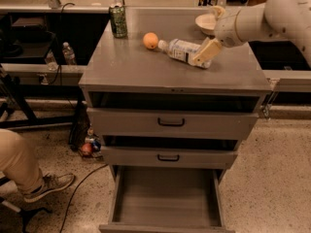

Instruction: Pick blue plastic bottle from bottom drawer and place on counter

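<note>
The blue plastic bottle (180, 48) lies on its side on the counter (146, 69), white cap pointing left toward an orange ball. My gripper (202, 56) is at the bottle's right end, over its base, reaching in from the right on the pale arm. The bottom drawer (165, 200) is pulled out below, with a bare grey floor.
A green drink can (117, 20) stands at the counter's back left. An orange ball (150, 41) lies just left of the bottle's cap, and a pale bowl (206, 22) sits behind the gripper. A person's leg and shoe (34, 176) are on the floor at left. The two upper drawers stand slightly ajar.
</note>
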### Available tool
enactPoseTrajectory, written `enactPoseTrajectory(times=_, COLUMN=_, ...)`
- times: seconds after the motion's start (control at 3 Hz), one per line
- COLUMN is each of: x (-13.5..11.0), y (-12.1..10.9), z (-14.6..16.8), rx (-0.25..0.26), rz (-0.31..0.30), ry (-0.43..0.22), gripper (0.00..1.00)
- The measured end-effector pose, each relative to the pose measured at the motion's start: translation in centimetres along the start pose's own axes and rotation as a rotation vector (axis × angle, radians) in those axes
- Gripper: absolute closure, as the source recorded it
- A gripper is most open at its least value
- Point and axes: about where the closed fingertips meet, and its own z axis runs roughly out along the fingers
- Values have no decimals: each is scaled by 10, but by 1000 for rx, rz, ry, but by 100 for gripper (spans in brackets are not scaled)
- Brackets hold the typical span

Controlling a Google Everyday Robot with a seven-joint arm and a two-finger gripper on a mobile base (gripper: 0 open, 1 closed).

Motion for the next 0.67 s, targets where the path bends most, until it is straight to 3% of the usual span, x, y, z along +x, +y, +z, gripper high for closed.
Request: enactPoseTrajectory(times=0.67, x=14, y=-37, z=-74, rx=171, rz=1, ry=-19, gripper=0)
